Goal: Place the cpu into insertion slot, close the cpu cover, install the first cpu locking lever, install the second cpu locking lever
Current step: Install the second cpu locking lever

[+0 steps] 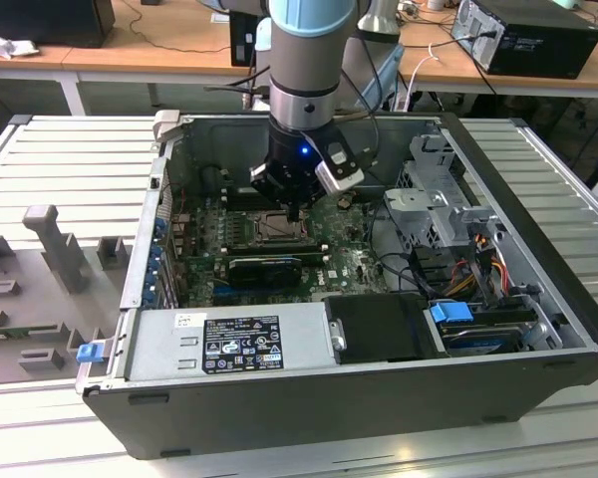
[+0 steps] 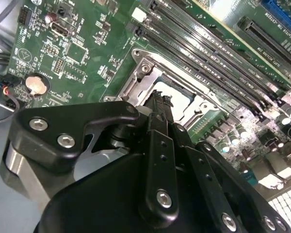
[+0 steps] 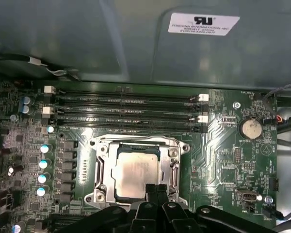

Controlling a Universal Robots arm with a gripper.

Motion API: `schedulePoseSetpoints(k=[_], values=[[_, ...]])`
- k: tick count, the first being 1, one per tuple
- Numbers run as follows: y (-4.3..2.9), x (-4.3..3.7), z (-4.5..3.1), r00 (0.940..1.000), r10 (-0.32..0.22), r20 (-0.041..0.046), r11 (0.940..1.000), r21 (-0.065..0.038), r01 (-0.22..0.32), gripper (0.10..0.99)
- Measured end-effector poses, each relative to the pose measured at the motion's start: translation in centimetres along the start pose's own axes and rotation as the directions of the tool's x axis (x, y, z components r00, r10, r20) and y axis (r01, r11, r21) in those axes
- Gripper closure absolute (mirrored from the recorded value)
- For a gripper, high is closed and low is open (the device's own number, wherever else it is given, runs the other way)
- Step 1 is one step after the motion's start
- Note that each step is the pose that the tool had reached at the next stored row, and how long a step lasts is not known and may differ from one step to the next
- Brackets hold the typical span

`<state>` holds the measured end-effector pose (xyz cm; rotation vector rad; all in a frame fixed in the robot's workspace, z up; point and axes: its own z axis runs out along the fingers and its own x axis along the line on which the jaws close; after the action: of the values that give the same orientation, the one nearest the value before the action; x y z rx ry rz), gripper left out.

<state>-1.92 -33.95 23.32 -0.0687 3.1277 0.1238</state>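
Note:
The cpu (image 3: 133, 172), a silvery-grey square chip, lies flat in the insertion slot (image 1: 275, 227) on the green motherboard. The cpu cover (image 3: 103, 167), a metal frame with a square window, lies down around the chip. My gripper (image 3: 155, 190) is shut, with the two black fingertips (image 3: 150, 188) pressed together and nothing visible between them. The tips hover at the socket's edge, over the rim of the cover. In the second wrist view the gripper (image 2: 157, 104) points down at the cpu (image 2: 177, 99). In the exterior view the gripper (image 1: 294, 211) hangs inside the open computer case, right above the socket.
Long black memory slots (image 3: 126, 109) run beside the socket, with a coin battery (image 3: 250, 128) nearby. A black card (image 1: 264, 269) sits in front of the socket, then the power supply (image 1: 229, 344). A drive cage (image 1: 439, 199) and cables (image 1: 478, 254) fill the exterior view's right.

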Motion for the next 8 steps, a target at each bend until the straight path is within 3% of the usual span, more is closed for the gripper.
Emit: schedulePoseSetpoints(k=[3, 5, 8], values=[[-0.92, 0.04, -0.09, 1.0, 0.0, -0.0036, 1.0, -0.004, 0.0, 0.98], [-2.12, 0.09, -0.17, 1.0, 0.001, -0.0076, 1.0, -0.008, -0.001, 0.98], [-2.8, 0.13, -0.21, 0.9999, 0.001, -0.0141, 0.9998, -0.018, -0.001, 0.98]])
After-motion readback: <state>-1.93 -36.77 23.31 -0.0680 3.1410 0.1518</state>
